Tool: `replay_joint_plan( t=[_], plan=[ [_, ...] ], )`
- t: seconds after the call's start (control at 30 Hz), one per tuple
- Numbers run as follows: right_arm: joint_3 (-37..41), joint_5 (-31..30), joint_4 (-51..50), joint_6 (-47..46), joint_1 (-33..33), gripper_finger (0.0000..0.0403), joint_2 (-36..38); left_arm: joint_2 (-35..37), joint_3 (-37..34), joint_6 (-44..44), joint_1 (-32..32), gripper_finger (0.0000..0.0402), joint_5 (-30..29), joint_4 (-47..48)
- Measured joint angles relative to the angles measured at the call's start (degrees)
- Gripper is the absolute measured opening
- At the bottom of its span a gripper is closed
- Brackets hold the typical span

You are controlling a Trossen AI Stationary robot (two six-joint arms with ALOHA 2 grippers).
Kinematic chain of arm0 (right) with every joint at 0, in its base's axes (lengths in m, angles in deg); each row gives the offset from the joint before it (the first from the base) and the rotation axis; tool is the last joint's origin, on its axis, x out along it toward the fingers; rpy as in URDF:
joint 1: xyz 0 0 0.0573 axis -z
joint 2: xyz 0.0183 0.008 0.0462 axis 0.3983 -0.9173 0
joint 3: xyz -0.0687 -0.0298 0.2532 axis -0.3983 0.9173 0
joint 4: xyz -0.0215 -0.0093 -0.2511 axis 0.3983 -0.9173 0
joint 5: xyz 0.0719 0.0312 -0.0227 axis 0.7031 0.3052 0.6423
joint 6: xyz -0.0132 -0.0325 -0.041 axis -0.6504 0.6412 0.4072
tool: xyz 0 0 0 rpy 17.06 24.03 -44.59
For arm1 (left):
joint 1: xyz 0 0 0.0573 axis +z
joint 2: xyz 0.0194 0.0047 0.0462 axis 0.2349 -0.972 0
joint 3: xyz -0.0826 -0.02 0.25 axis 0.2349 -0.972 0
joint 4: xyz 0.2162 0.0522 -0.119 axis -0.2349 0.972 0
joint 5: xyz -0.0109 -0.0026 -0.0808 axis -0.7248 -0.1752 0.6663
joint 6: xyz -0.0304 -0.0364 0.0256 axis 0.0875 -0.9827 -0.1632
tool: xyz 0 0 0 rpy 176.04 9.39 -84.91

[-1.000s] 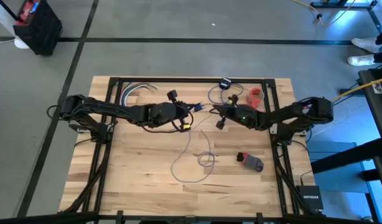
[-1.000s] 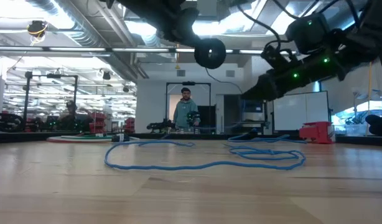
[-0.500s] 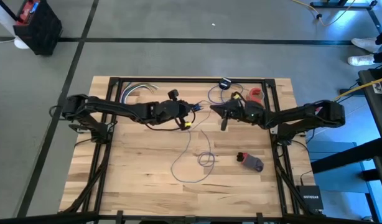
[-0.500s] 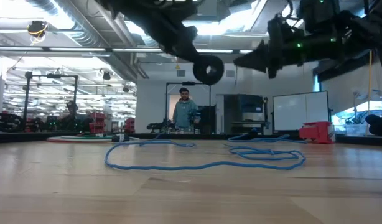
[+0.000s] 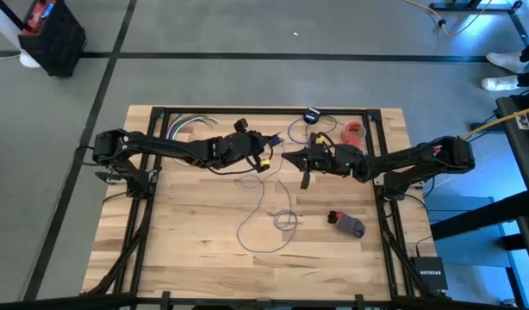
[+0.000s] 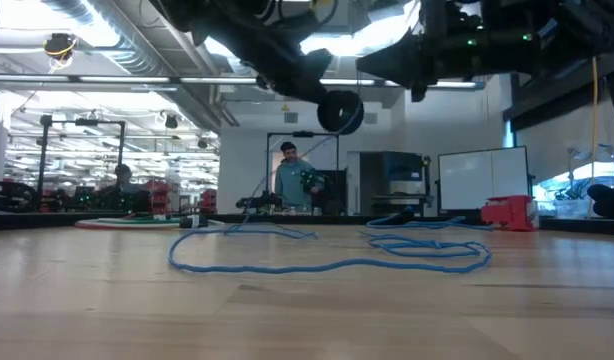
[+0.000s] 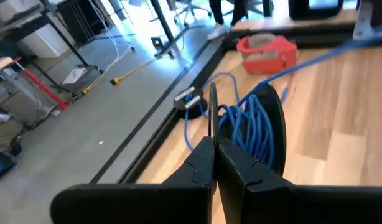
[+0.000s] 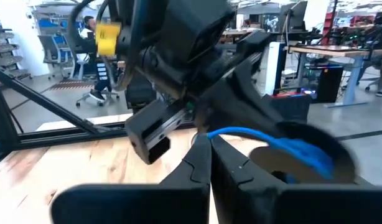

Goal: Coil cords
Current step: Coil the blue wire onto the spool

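Both grippers, left (image 5: pixel 276 155) and right (image 5: pixel 288 157), close but apart, upper centre; cord (image 5: pixel 266 226) loops mid-table (image 5: pixel 187 250), bare wood lower left.

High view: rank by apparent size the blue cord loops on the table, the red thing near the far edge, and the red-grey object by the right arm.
1. Cord loops, clearly the largest spread.
2. and 3. Red thing and red-grey object look about alike; not ranking them.
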Motion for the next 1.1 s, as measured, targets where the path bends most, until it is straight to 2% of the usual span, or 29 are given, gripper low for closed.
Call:
replay_joint_plan(
  t=[0.1,0.2,0.33,0.53,0.8,1.1],
  plan=[
    [-1.9,0.1,0.1,0.0,0.0,0.0001,-2.6,0.0,0.0,1.0,-0.8,0.0,1.1,-2.1],
    [-4.5,0.1,0.4,0.3,0.0,0.0001,-6.0,0.0,0.0,0.8,-0.8,0.0,6.1,-2.9],
    [-7.5,0.3,0.6,1.7,-0.5,0.0001,-9.8,0.0,0.0,-0.2,-0.7,0.0,6.3,-3.1],
    [-7.6,-1.3,-0.6,1.5,-0.4,0.0001,-13.9,0.1,0.0,-2.1,-0.7,0.0,6.2,-5.0],
    [-7.6,-4.5,-7.3,2.9,-0.3,0.0001,-14.9,2.2,0.0,-2.2,-1.8,0.0,6.2,-4.2],
    [-7.7,-8.4,-14.1,4.1,-0.3,0.0012,-14.2,6.1,-0.1,-2.1,-3.8,0.0,6.2,4.8]
  ],
)
